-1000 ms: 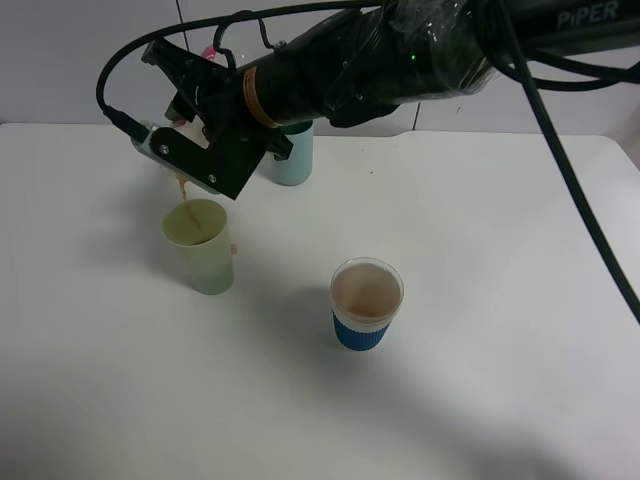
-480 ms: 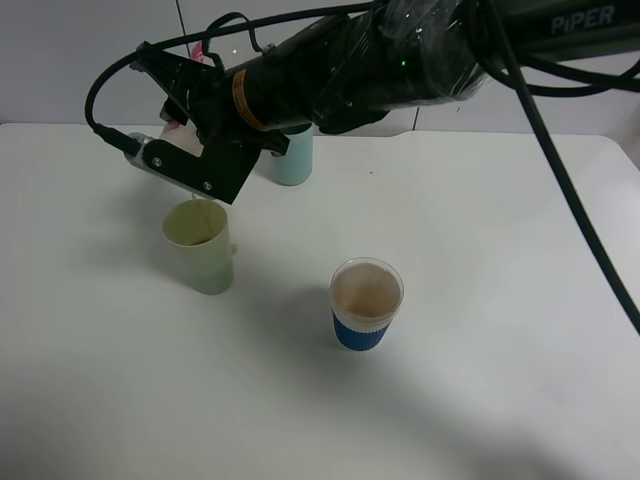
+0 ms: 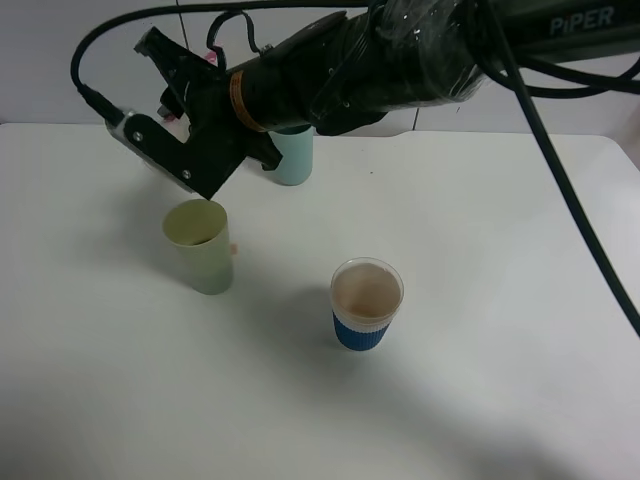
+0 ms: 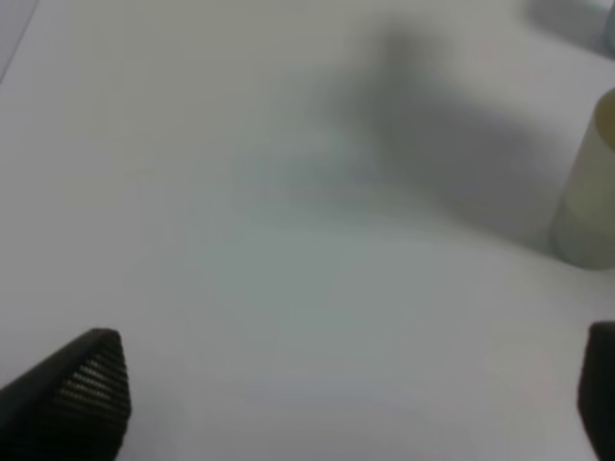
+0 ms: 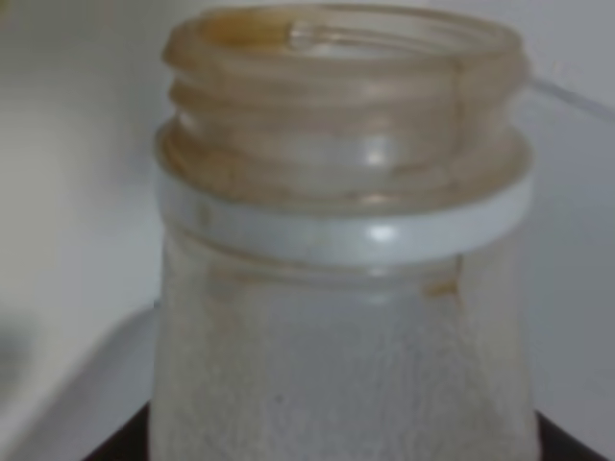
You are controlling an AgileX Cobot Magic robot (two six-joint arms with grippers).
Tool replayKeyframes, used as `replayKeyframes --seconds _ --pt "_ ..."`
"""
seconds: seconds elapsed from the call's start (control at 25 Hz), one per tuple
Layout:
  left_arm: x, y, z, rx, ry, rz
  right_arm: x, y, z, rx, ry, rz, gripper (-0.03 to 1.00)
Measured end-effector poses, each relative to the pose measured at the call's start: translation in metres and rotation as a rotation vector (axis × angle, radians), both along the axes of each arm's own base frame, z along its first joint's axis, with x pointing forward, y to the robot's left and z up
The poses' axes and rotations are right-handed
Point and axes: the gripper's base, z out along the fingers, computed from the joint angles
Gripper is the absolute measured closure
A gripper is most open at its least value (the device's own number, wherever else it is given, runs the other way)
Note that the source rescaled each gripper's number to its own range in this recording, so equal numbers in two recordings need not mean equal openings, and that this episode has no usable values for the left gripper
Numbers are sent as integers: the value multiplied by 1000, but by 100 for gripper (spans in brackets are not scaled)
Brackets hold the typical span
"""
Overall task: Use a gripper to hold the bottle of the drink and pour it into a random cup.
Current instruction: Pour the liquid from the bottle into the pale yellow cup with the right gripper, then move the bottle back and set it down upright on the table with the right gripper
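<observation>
My right gripper (image 3: 165,140) reaches across to the far left and is shut on the bottle of the drink (image 5: 341,288). The bottle fills the right wrist view with its wide open neck; its inside looks cloudy, with brown traces at the rim. From the high camera the gripper hides most of the bottle. The pale yellow-green cup (image 3: 200,246) stands upright just below and to the right of that gripper, apart from it. My left gripper (image 4: 346,399) hovers open over bare table, with the cup (image 4: 588,197) off to one side.
A teal-green tumbler (image 3: 292,155) stands at the back, partly behind the right arm. A clear cup with a blue sleeve (image 3: 366,305) holds brown drink near the middle. The white table (image 3: 480,250) ends at a grey back wall.
The right gripper has tilted back up with the bottle. The brown stream into the cup has stopped.
</observation>
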Motion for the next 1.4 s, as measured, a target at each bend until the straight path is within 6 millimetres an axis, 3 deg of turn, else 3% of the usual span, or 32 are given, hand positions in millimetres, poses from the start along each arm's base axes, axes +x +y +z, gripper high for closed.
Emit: replayKeyframes --seconds 0.32,0.52,1.16,1.4 --pt "0 0 0 0 0 0 4 -3 0 405 557 -363 94" --pt "0 0 0 0 0 0 12 -11 1 592 797 -531 94" --pt "0 0 0 0 0 0 16 -36 58 934 982 -649 94" --pt "0 0 0 0 0 0 18 -52 79 1081 981 -796 94"
